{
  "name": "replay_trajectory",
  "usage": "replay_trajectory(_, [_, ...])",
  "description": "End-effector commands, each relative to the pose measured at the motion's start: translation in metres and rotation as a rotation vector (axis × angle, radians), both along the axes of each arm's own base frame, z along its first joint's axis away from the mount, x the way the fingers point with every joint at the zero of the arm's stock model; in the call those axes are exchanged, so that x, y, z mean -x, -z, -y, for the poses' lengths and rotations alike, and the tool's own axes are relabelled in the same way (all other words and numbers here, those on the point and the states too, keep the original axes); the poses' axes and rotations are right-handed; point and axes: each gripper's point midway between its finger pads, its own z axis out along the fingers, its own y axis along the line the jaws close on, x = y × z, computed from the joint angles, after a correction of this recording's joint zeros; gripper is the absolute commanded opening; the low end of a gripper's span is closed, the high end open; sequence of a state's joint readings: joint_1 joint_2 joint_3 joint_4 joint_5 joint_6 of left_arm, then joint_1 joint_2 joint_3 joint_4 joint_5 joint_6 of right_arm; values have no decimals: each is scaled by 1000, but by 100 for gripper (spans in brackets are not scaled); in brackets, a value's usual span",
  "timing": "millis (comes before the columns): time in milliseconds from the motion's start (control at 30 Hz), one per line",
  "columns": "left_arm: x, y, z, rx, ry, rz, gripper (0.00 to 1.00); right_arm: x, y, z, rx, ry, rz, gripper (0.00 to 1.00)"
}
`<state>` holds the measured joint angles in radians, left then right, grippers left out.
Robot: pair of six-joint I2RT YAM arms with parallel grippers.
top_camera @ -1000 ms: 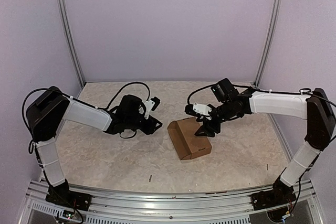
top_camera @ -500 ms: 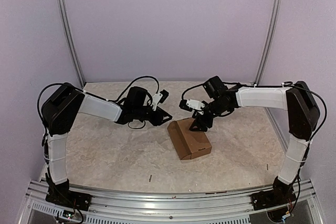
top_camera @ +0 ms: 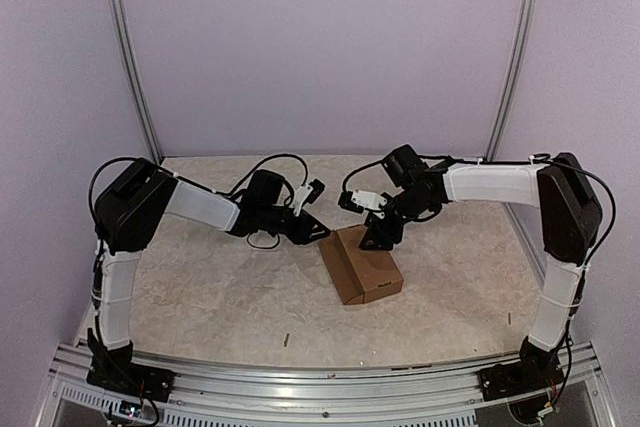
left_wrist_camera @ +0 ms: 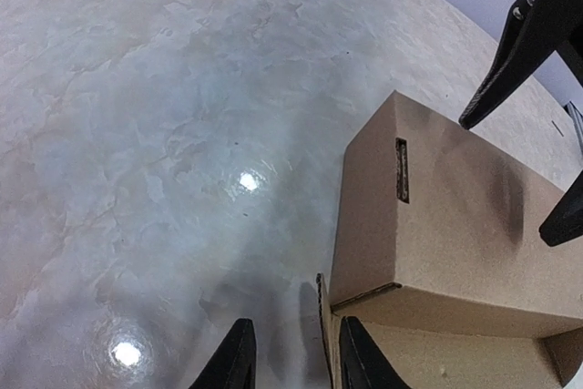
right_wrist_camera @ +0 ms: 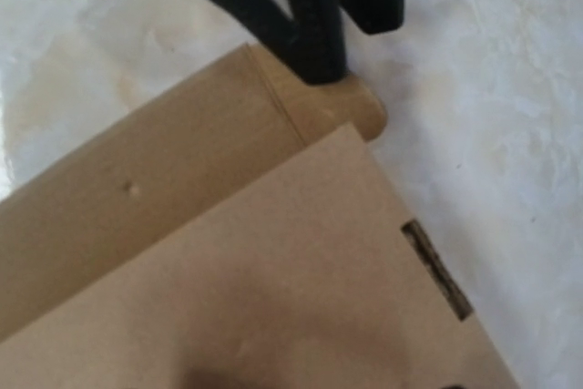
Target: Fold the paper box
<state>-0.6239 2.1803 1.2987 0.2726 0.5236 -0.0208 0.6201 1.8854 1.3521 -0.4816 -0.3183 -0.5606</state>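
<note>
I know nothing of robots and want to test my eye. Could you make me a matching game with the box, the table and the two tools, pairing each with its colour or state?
Things:
1. paper box
2. table
3. left tool
4. right tool

Colours or states:
a. fingers wide apart, over the box's far end
b. pale and marbled
c. brown cardboard
d. fingers narrowly apart, low at the box's left side

Pairs: 1-c, 2-b, 3-d, 4-a
</note>
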Motion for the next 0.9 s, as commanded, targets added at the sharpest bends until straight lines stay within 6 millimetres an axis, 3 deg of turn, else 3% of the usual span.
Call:
replay_trajectory(0, [1, 4, 8, 15, 41, -44, 28, 3, 11, -1, 48, -11, -15, 68])
replay_trajectory(333, [7, 9, 12, 31, 79, -81, 1, 11, 21, -4, 55, -22, -41, 68])
replay_trajectory(867, [32, -17, -4, 124, 26, 13, 0, 8, 31, 0, 87, 0, -50, 67])
